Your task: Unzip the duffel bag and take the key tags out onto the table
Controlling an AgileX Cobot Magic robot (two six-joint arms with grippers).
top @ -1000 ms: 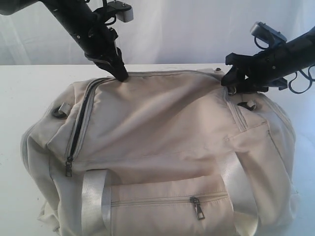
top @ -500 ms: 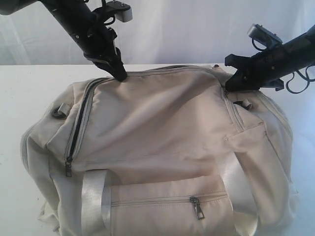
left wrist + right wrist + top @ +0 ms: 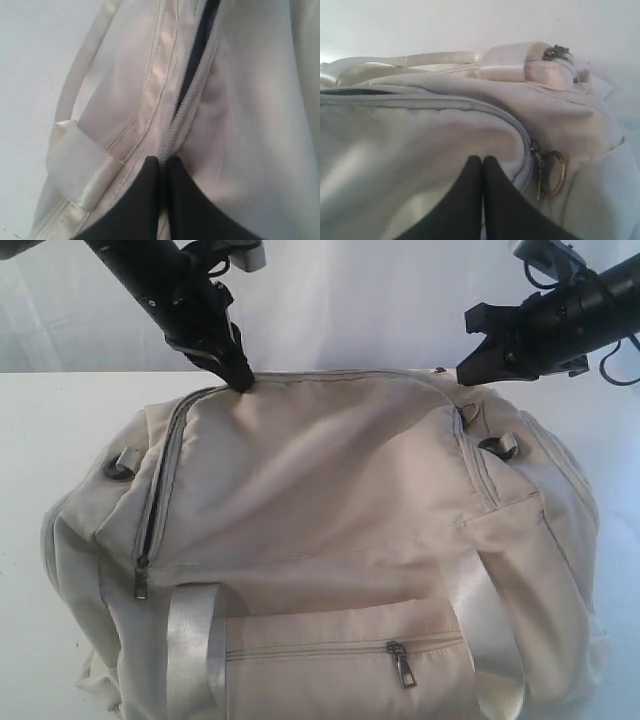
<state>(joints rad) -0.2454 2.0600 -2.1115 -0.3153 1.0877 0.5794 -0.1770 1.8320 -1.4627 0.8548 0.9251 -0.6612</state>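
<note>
Exterior view is showing me the duffel bag [image 3: 330, 510] lying across the table [image 3: 40, 425], its left zip partly open. I am holding the left gripper [image 3: 243, 382] clenched at the top zip seam; the right gripper [image 3: 466, 374] is hovering clenched, empty, just beside the bag's corner.

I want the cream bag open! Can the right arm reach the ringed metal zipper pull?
Probably yes: the right gripper hovers close above the ringed metal zipper pull, with nothing between them.
</note>
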